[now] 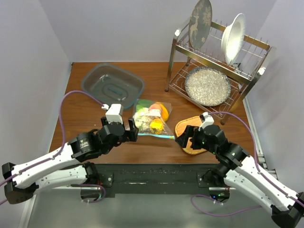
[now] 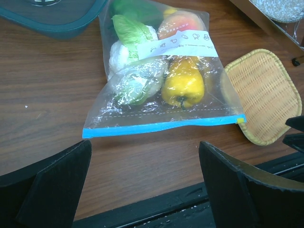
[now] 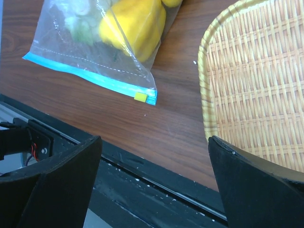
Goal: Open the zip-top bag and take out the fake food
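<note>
The zip-top bag [image 1: 153,121] lies flat at the table's middle, shut, with its teal-blue zip strip [image 2: 161,126] toward the arms and a yellow slider [image 3: 140,97] at the strip's right end. Inside are the fake food: a yellow bell pepper [image 2: 183,83], a peach [image 2: 178,26], a white cauliflower [image 2: 121,54] with green leaves, and an orange piece [image 1: 164,111]. My left gripper [image 1: 132,130] is open and empty just left of and in front of the bag, the strip beyond its fingertips in the left wrist view [image 2: 145,148]. My right gripper [image 1: 183,137] is open and empty, over the left side of the woven mat, right of the bag.
A woven orange mat [image 1: 190,127] lies right of the bag, partly under my right gripper. A grey tub [image 1: 112,85] sits at the back left. A metal dish rack [image 1: 216,66] with plates stands at the back right. The black table edge [image 1: 156,173] runs along the front.
</note>
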`<state>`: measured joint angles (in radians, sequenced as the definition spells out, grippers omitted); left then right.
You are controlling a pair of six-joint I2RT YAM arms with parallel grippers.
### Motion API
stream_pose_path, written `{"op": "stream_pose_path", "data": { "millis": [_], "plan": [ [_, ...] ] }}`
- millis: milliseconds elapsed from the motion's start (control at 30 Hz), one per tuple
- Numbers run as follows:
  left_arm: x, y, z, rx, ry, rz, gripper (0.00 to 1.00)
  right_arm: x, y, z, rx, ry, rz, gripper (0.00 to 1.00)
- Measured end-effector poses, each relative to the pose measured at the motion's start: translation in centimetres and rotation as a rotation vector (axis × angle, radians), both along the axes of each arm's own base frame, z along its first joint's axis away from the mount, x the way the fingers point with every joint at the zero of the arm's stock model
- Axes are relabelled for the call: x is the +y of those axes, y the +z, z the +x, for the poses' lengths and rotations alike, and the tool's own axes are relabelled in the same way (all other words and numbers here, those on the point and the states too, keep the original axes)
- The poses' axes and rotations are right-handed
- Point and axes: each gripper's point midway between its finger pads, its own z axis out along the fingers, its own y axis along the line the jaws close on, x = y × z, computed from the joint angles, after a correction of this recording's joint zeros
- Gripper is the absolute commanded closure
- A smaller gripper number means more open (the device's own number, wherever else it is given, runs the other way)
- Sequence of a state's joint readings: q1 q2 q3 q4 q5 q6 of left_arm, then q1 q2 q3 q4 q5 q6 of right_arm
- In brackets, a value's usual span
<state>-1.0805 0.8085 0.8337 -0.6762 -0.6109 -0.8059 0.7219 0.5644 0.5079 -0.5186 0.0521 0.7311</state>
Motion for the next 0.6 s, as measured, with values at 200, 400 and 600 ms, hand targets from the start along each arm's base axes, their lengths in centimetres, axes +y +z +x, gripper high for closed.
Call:
{"op": "stream_pose_path", "data": {
  "millis": [200, 400, 600],
  "plan": [
    [-0.1, 1.0, -0.4, -0.009, -0.005, -0.085, 0.07, 0.8, -0.8, 0.3, 0.027, 0.011, 0.003, 0.11],
    [-3.3, -1.4, -0.9, 0.081, -0.04, -0.179, 0.12, 2.0, -1.5, 1.3, 0.052, 0.01, 0.005, 0.2],
    [-7.9, -7.1, -2.5, 0.232, -0.107, -0.174, 0.16, 2.8, -2.9, 2.0, 0.092, 0.011, -0.01, 0.24]
  ]
}}
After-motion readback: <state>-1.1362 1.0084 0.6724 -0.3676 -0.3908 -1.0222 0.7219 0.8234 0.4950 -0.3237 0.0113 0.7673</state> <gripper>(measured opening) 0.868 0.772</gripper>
